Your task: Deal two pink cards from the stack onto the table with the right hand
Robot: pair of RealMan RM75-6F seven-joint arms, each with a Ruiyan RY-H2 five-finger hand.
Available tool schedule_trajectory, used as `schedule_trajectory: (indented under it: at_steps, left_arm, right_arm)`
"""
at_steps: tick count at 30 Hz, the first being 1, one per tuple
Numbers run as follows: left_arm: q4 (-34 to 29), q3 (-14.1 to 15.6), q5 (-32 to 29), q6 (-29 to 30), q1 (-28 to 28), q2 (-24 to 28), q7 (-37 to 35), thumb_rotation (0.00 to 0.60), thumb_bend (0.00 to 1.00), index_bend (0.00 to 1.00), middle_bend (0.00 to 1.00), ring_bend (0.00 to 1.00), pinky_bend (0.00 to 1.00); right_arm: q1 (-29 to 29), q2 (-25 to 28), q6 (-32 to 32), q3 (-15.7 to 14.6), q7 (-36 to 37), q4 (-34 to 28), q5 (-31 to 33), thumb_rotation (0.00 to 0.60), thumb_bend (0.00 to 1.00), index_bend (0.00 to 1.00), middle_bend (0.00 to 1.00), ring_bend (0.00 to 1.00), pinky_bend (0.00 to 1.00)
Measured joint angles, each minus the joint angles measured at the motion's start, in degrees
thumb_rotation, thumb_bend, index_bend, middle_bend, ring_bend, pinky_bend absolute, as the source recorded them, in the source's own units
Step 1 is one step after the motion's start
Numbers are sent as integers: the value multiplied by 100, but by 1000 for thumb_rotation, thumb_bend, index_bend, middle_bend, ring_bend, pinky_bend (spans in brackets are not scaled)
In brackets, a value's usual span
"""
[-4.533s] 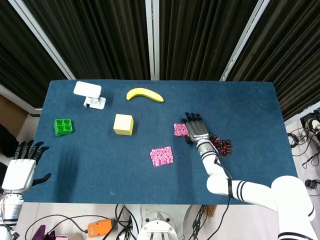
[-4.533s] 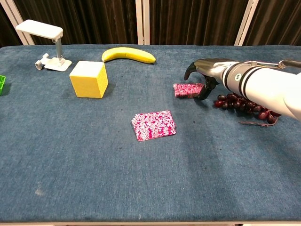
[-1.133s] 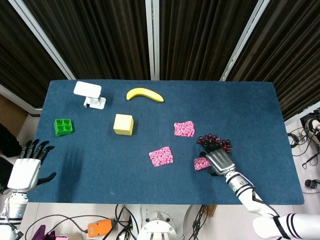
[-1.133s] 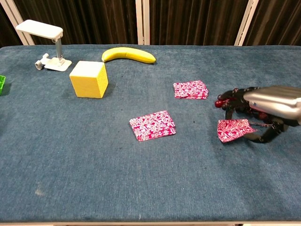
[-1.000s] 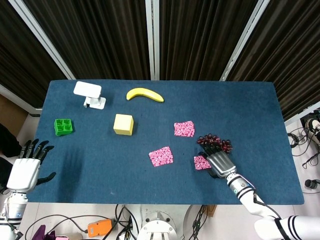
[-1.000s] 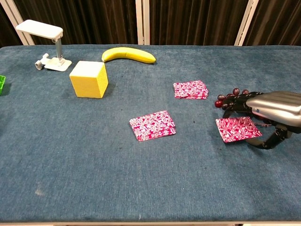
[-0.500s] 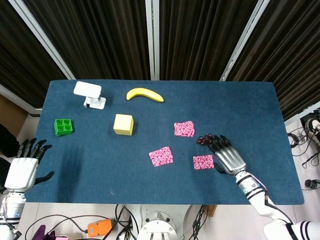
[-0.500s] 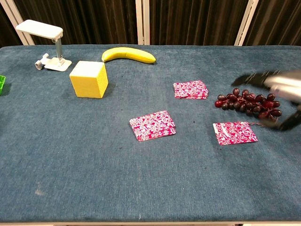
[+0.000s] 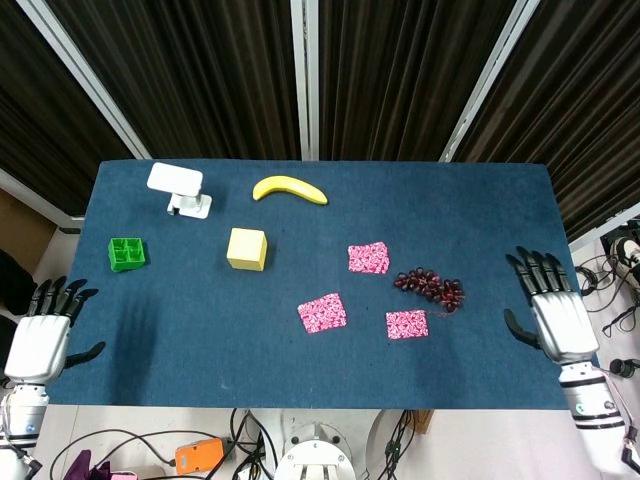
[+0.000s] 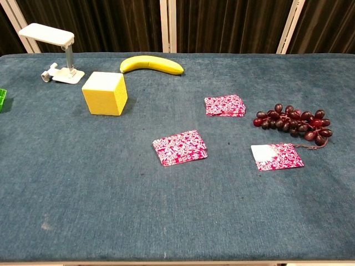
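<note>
The pink card stack lies on the blue table right of centre. A small pile of pink cards lies nearer the front, at the middle. A single pink card lies flat to its right, just in front of the grapes. My right hand hovers over the table's right edge, fingers spread and empty, well clear of the cards. My left hand is off the table's left front corner, fingers spread, holding nothing. Neither hand shows in the chest view.
Dark red grapes lie right of the stack. A yellow cube, a banana, a white stand and a green block sit on the left and far side.
My right hand carried a card from the stack to the spot in front of the grapes, let go of it, and drew back to the table's right edge.
</note>
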Motion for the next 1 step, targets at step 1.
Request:
schedule_trajectory:
  at_steps: [1]
  left_arm:
    - [2, 1, -6, 0, 3, -4, -1, 600, 67, 210, 122, 17, 3]
  right_arm:
    - [-121, 18, 125, -4, 137, 44, -63, 600, 560, 99, 55, 0, 0]
